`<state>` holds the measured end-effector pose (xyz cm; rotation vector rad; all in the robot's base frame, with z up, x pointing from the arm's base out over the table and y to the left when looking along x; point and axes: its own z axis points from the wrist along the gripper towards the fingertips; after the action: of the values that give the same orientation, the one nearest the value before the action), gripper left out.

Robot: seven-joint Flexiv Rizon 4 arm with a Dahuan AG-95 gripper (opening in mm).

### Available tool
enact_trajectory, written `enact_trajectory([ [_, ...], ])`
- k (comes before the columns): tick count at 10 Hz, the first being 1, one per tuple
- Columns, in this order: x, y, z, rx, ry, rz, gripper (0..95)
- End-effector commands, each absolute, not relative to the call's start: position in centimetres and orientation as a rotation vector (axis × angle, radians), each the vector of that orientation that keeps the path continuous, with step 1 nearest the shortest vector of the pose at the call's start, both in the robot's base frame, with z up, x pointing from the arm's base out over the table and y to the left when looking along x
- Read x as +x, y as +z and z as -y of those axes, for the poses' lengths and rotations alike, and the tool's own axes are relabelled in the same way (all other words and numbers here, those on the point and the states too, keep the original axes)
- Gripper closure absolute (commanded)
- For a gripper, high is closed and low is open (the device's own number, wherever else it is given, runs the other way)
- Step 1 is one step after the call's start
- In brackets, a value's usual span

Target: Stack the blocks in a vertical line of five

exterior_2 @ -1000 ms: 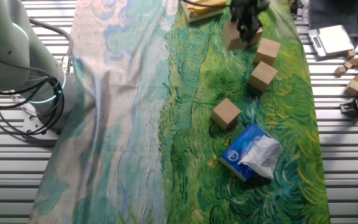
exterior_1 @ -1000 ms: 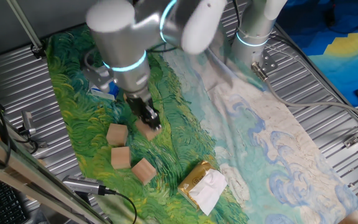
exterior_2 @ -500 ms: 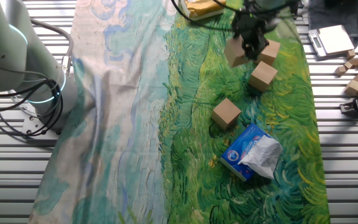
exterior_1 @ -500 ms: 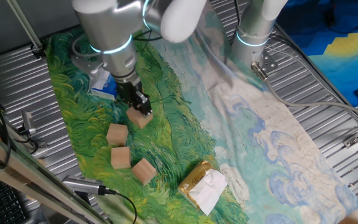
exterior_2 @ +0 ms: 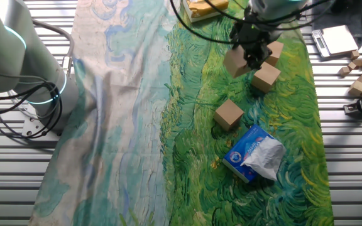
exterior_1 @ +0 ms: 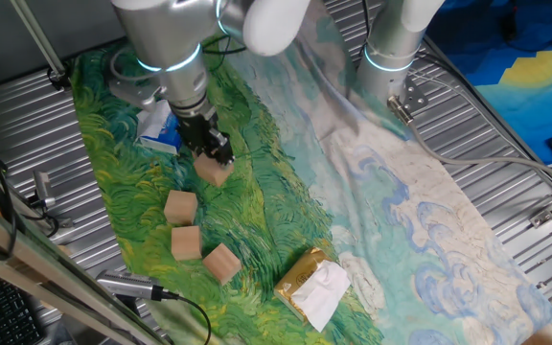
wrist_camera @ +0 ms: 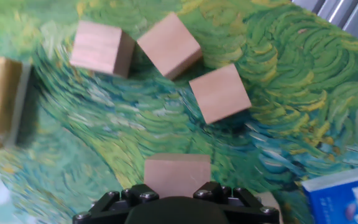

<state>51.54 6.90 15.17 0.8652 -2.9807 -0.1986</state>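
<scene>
My gripper (exterior_1: 211, 153) is shut on one tan wooden block (exterior_1: 215, 172) and holds it well above the green cloth. In the hand view the gripper (wrist_camera: 176, 188) shows that block (wrist_camera: 176, 175) between its jaws. Three blocks (exterior_1: 180, 206) (exterior_1: 186, 241) (exterior_1: 221, 262) lie loose on the cloth nearer the yellow packet; the hand view shows them ahead (wrist_camera: 101, 48) (wrist_camera: 169, 45) (wrist_camera: 219, 93). In the other fixed view a further block (exterior_2: 229, 114) sits beside the blue packet, below the gripper (exterior_2: 254, 55) and its held block (exterior_2: 235, 63). The arm hides that one in the first fixed view.
A blue-and-white packet (exterior_2: 254, 152) lies on the cloth close to the lone block. A yellow-gold packet with white tissue (exterior_1: 312, 283) sits at the cloth's other end. Ribbed metal table (exterior_1: 27, 125) surrounds the cloth. Small wooden pieces (exterior_2: 359, 81) rest off the cloth.
The gripper has carried the held block away from the three loose blocks, toward the blue packet and the lone block. The blocks on the cloth have not moved.
</scene>
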Motion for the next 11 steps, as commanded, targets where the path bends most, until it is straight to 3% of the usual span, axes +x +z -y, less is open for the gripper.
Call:
enact_trajectory([
  [1, 51.38, 15.07, -6.68, 0.904, -0.15, 2.96, 95.0],
  [11, 51.76, 14.89, -7.03, 0.911, -0.023, 2.924, 95.0],
])
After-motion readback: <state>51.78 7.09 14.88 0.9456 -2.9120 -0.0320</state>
